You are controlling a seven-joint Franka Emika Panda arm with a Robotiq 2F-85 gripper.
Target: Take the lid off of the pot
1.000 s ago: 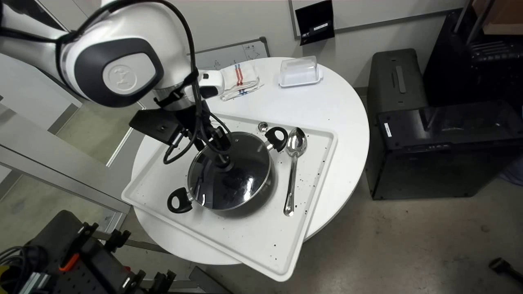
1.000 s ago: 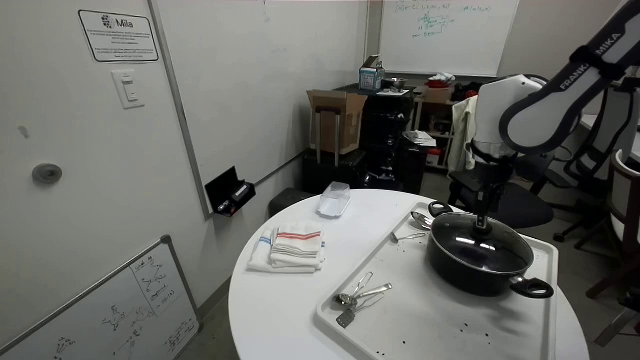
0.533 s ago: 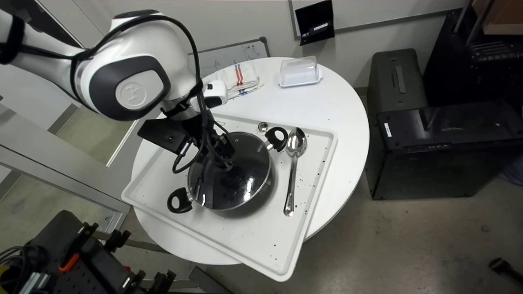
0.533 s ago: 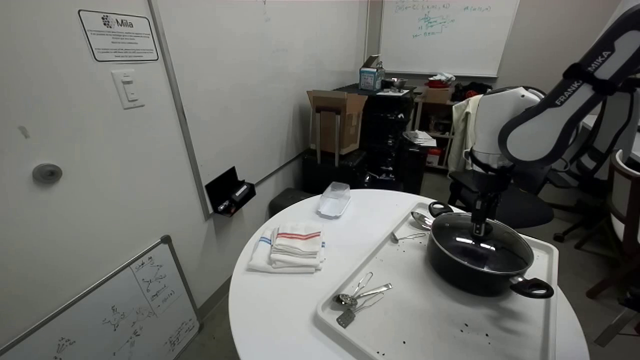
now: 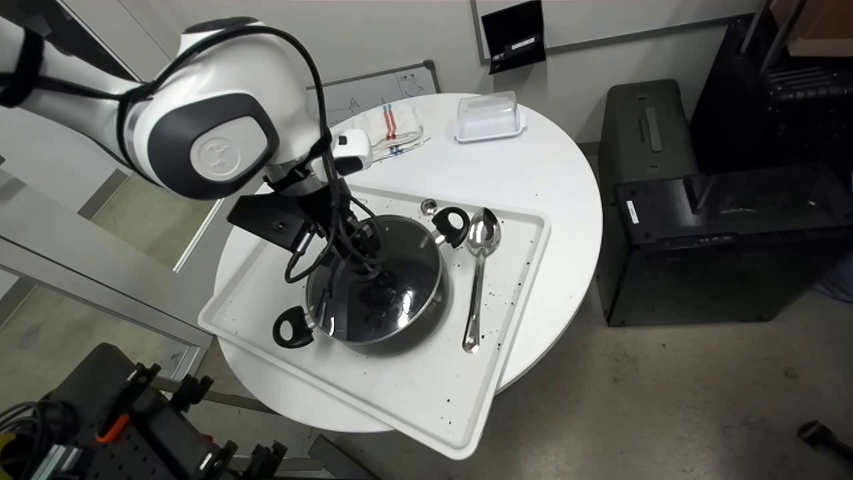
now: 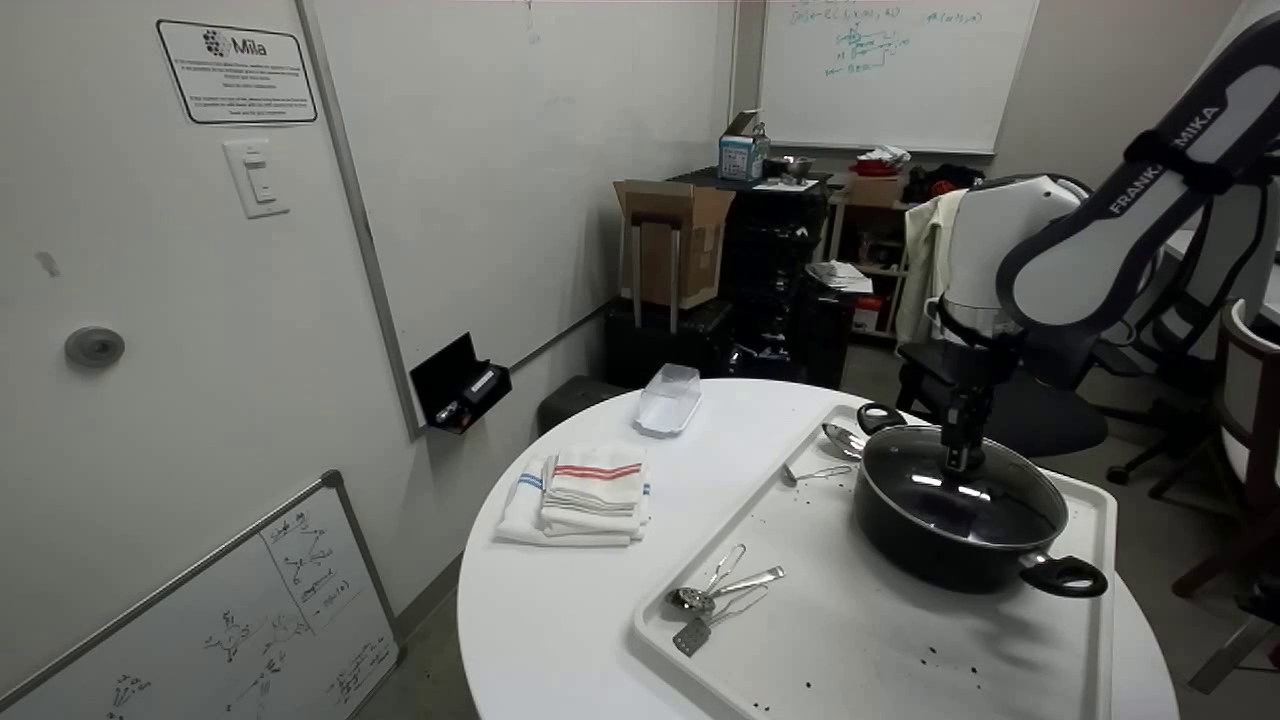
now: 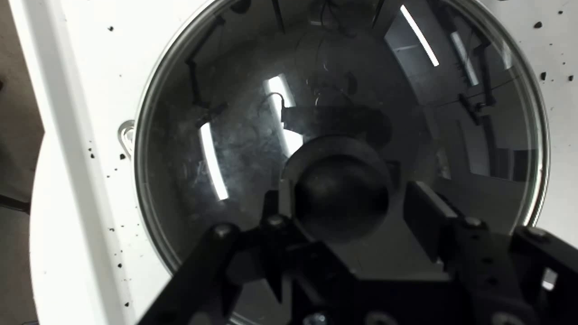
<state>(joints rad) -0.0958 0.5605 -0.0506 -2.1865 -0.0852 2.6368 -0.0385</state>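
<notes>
Currently pointing down onto the lid (image 6: 985, 512) with the gripper (image 7: 354, 198), spread apart around the dark knob (image 7: 342, 189) at its centre. Can make out a plain gap between knob and finger (image 7: 422, 221) on one side in the wrist view (too dark to tell whether touching on the opposite side). Directly below the gripper, can see the lid seated on the pot (image 6: 925, 556), with its metal rim (image 7: 141, 149) along the top of the black wall. Out to two opposite sides of the gripper, can see two black loop handles (image 5: 450, 238), jutting from the pot. Lower down, can see a white tray (image 6: 840, 605) on a round white table (image 5: 560, 180). Just beside one handle and near the gripper, can spot a big silver spoon (image 5: 477, 275) in both exterior views. Well apart from the gripper, toward a corner of the tray, can find overlapping metal utensils (image 6: 702, 599). Farther off, past the tray's edge, can see folded towels (image 6: 597, 500) and a clear-covered container (image 6: 668, 405).
</notes>
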